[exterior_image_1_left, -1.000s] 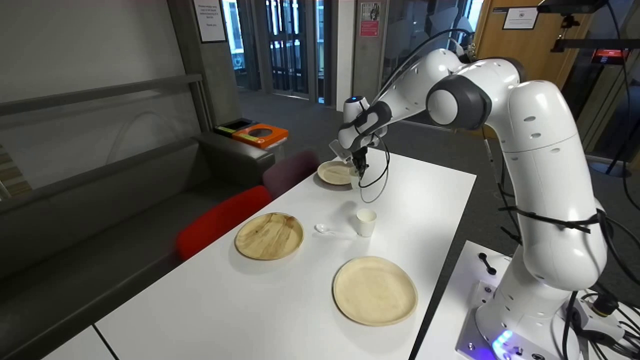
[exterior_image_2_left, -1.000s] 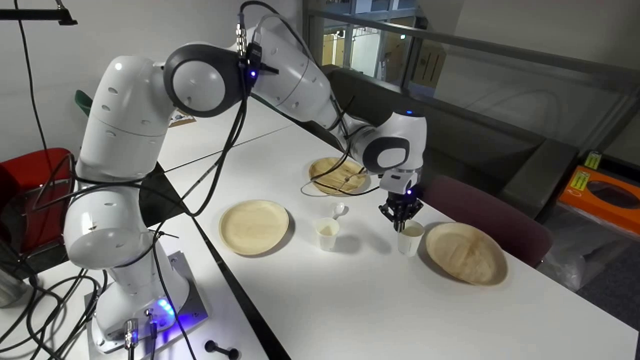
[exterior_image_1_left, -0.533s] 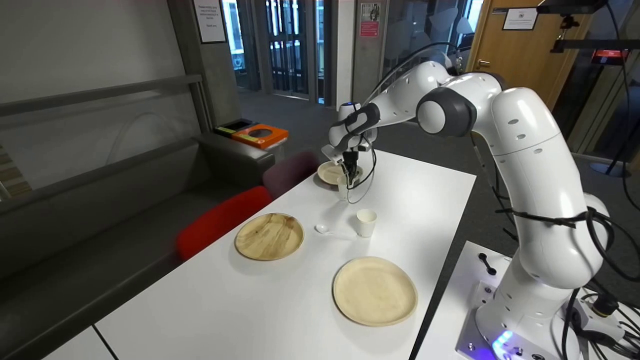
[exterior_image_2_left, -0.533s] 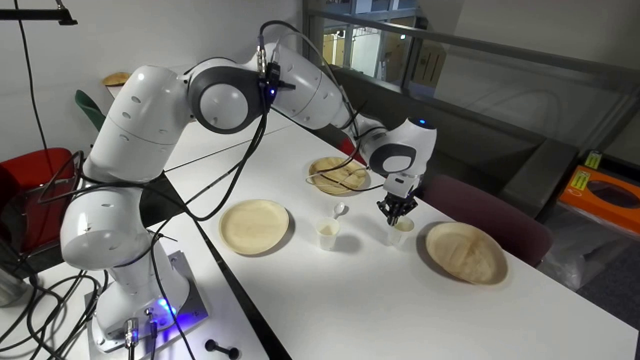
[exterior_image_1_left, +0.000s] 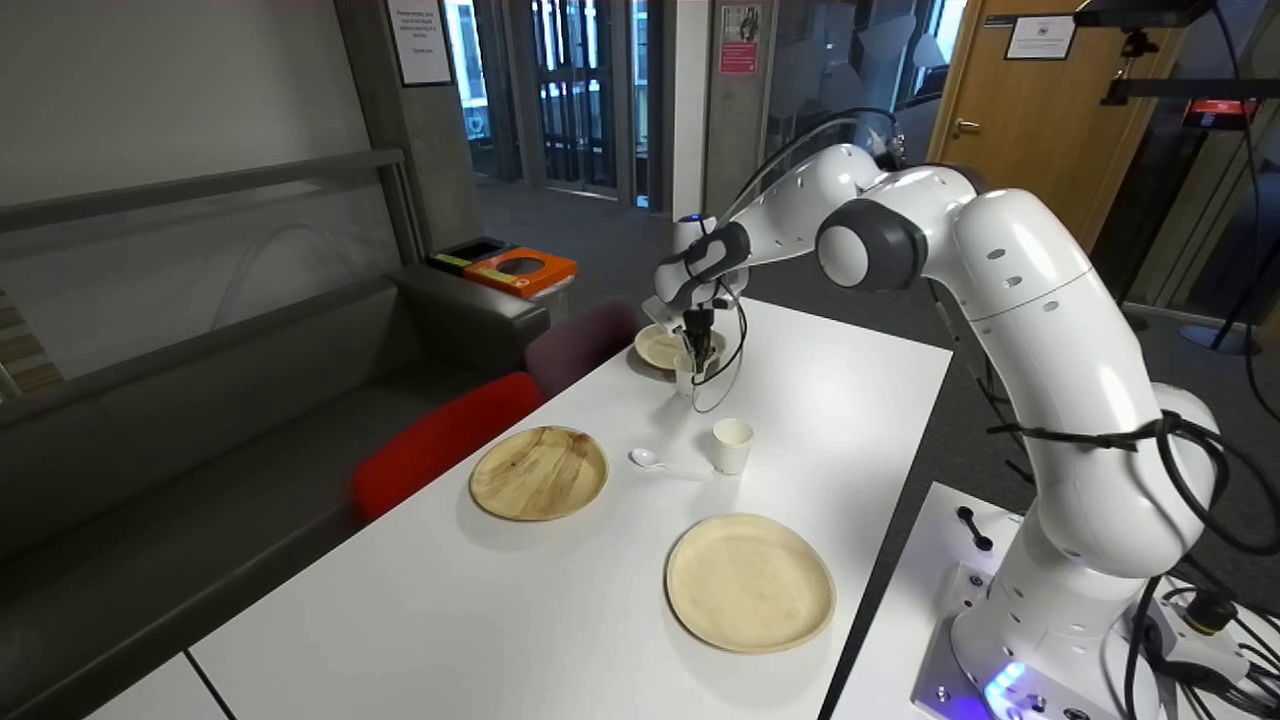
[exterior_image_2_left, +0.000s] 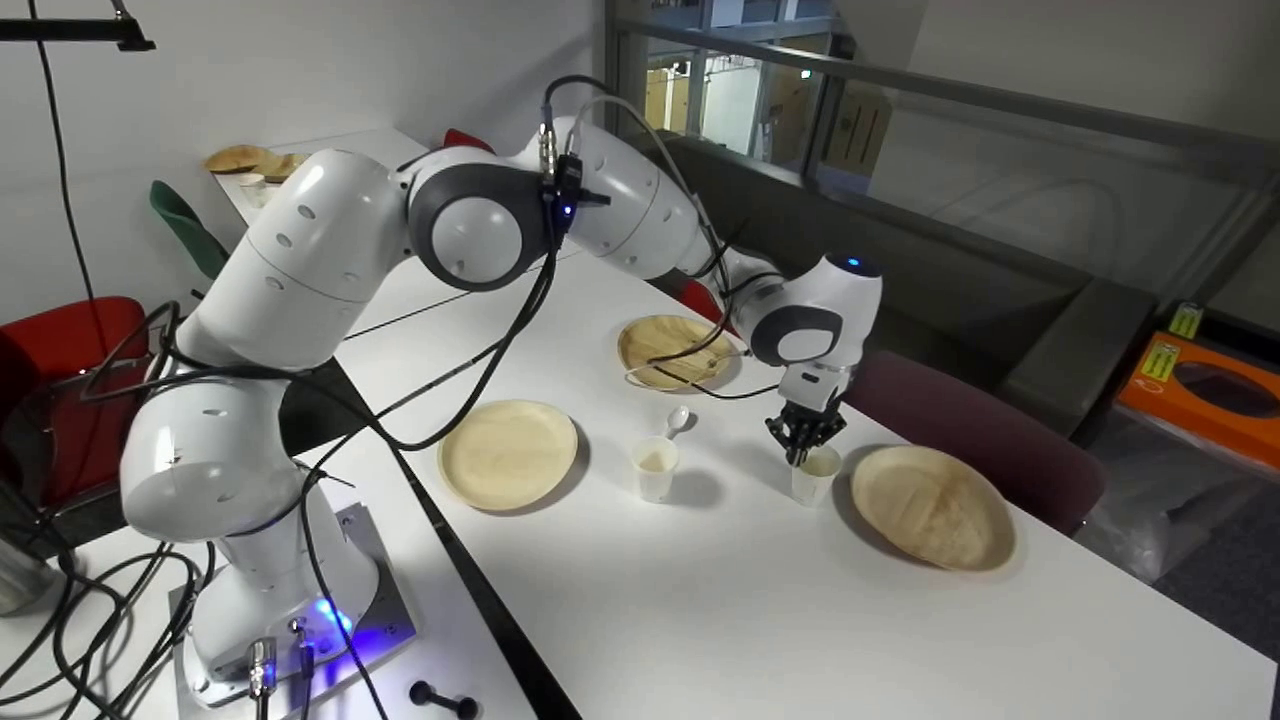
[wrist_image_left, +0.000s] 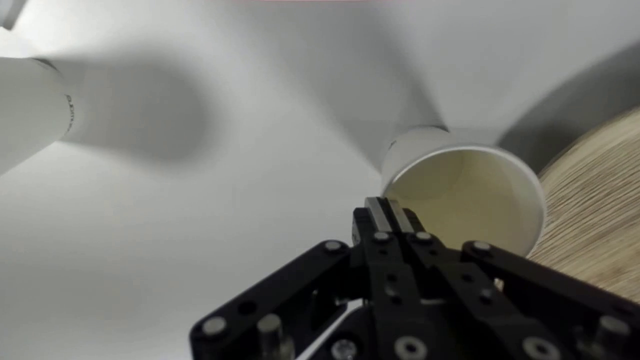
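Cup (wrist_image_left: 467, 200) pinched at its rim by narrowed jaws

The gripper (wrist_image_left: 384, 201) reaches downward with its jaws drawn together on the cup's rim, one fingertip over the mouth and the other outside the wall. In the wrist view the cup sits just right of the fingertips, its yellowish inside showing; whether its base touches the white table (exterior_image_2_left: 720, 620) cannot be told. Beyond the cup from the jaws, near it, lies a wooden plate (wrist_image_left: 595, 220). On the opposite side, well apart from the jaws, stands another white cup (wrist_image_left: 30, 107), and a white spoon (exterior_image_2_left: 679, 419) lies beside that one. Well away from the jaws in both exterior views lie a pale plate (exterior_image_1_left: 750, 582) and a streaked plate (exterior_image_1_left: 540, 472). Close to the jaws, past the table's edge, rises a maroon chair back (exterior_image_2_left: 980, 440).
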